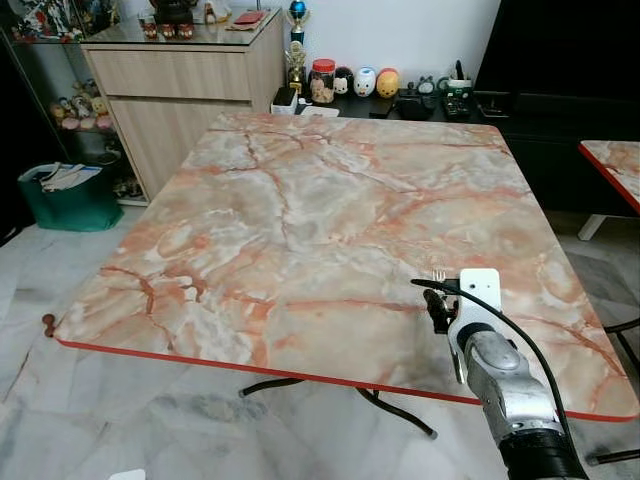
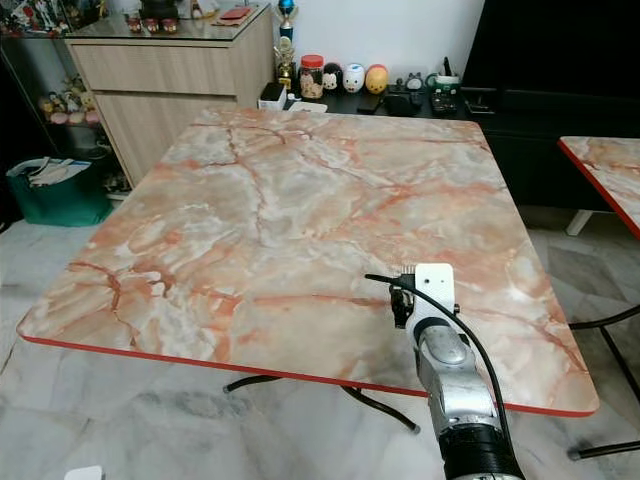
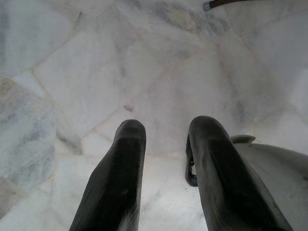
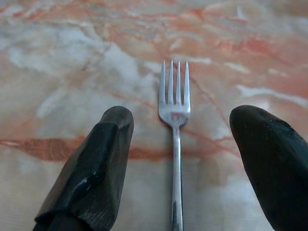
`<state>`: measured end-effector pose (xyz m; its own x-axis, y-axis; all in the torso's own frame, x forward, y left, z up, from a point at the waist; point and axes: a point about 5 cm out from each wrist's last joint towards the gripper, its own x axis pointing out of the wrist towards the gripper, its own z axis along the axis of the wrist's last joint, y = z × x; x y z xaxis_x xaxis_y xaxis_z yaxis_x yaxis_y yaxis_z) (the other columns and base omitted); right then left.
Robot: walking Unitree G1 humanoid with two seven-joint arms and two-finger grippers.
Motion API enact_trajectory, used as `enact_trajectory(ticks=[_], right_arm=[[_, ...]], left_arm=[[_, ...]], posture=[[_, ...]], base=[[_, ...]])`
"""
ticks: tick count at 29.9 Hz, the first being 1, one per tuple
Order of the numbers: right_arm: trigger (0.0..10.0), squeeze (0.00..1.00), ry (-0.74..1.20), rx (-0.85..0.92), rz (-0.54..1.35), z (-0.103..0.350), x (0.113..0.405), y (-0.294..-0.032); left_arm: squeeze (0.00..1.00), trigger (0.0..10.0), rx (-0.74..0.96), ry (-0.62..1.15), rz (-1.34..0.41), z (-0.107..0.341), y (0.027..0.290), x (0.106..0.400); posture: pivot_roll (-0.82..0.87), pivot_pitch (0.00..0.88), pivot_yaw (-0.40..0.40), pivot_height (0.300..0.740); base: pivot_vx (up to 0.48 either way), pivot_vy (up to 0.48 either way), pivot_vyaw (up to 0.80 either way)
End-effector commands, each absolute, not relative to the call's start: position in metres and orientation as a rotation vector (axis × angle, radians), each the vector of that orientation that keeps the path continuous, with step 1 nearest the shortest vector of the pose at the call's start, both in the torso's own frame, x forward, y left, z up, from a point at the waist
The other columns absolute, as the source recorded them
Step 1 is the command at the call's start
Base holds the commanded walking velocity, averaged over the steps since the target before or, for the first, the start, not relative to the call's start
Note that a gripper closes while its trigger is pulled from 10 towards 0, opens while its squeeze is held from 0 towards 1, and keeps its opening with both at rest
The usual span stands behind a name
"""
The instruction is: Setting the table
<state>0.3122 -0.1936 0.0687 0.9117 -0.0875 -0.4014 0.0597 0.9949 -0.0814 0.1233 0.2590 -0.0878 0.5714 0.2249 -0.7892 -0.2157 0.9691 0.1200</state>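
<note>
Fork (image 4: 175,144) of bright steel lies flat on the desk (image 1: 300,230) near its front edge, toward the robot's right side, four slim tines pointing away from the robot and the thin straight handle running back between the two black fingers of the right hand (image 4: 178,159). Those fingers stand spread wide, one on each side of the handle and clear of it; neither touches the metal.

Far left, a dark green bin (image 1: 70,195) holding papers stands on the floor beside a pale wood sideboard (image 1: 185,85), whose top carries small figurines. The left hand (image 3: 166,168) hangs over the white, grey-veined marble floor (image 3: 96,62), its two ribbed black fingers parted with nothing between them.

The desk is a broad square slab with a marble pattern in cream, peach and rust veins, smooth and slightly glossy, edged with a thin red band and carried on dark curved metal legs. Behind it a low dark cabinet (image 1: 560,120) holds a row of small round ornaments (image 1: 365,82) and a jar with a red lid (image 1: 322,80).

Toward the right, the silver forearm (image 1: 505,385) reaches up over the desk's front edge, a black cable looping along it and a white flat bracket (image 1: 478,292) at the wrist; the fork's tines just peep out beyond it. At the far right, the corner of a second desk (image 1: 612,165) with the same marble top and red edge shows.
</note>
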Motion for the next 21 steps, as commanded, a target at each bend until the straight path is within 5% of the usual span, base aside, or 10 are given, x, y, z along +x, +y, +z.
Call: enact_trajectory(ticks=[1,21], right_arm=[[10.0,0.00,0.420,-0.057,-0.067,0.0714,0.3158,-0.1918],[10.0,0.00,0.477,-0.025,-0.031,0.0622,0.3196,-0.1911]], left_arm=[[0.00,10.0,0.016,0.958,0.263,-0.0892,0.2625,0.1173],[0.00,10.0,0.019,0.963,0.263,-0.0898,0.2613,0.1170]], posture=[[-0.01,0.000,0.005,0.740],[-0.01,0.000,0.001,0.740]], base=[[0.000,0.000,0.00],[0.000,0.000,0.00]])
